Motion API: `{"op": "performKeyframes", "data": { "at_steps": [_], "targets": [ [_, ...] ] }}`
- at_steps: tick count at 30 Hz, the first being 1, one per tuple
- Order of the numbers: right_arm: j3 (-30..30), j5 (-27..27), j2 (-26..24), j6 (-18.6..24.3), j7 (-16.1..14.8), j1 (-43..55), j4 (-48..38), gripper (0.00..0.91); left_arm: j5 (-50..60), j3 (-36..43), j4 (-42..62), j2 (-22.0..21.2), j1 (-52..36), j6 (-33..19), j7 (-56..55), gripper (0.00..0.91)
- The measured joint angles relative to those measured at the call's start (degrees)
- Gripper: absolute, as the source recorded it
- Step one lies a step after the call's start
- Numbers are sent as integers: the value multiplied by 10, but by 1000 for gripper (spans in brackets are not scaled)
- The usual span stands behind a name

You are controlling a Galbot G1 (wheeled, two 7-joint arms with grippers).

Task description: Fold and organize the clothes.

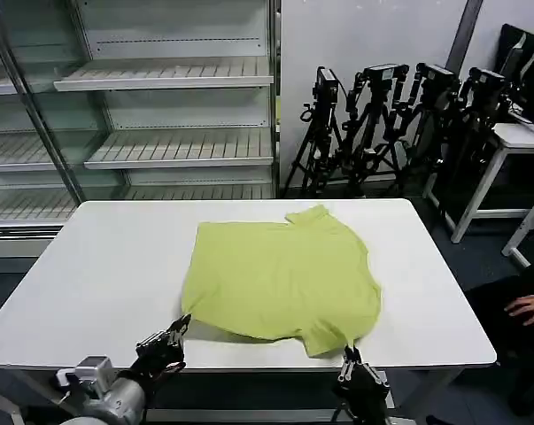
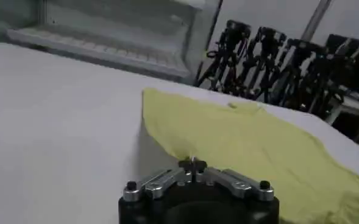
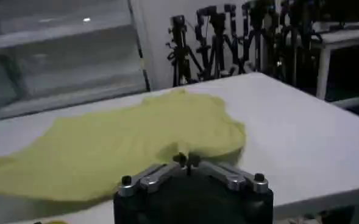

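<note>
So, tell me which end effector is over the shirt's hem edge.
The left end effector, at the lime T-shirt's near left corner by the table's front. The right end effector sits at the shirt's shoulder end.

You see the T-shirt (image 1: pixel 284 276) lying on the table (image 1: pixel 107 266), right of centre; the left gripper (image 1: pixel 180 328) and right gripper (image 1: pixel 349 354) sit at its near edge, shelves (image 1: pixel 169 80) behind.

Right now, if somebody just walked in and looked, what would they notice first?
The bright lime T-shirt would jump out first, lying spread on the middle of the white table. Next, the two claws at the table's near edge: the left claw by the shirt's near left corner, the right claw at its near right edge. Behind the table stands a row of black tripods.
</note>
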Motion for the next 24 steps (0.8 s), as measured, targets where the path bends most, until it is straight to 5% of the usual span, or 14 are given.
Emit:
{"op": "performKeyframes", "data": {
  "at_steps": [24],
  "targets": [
    [106,132,-107,-21,-22,161,-71,0,-24,0,44,3,-45,-26,33,40]
  ]
}}
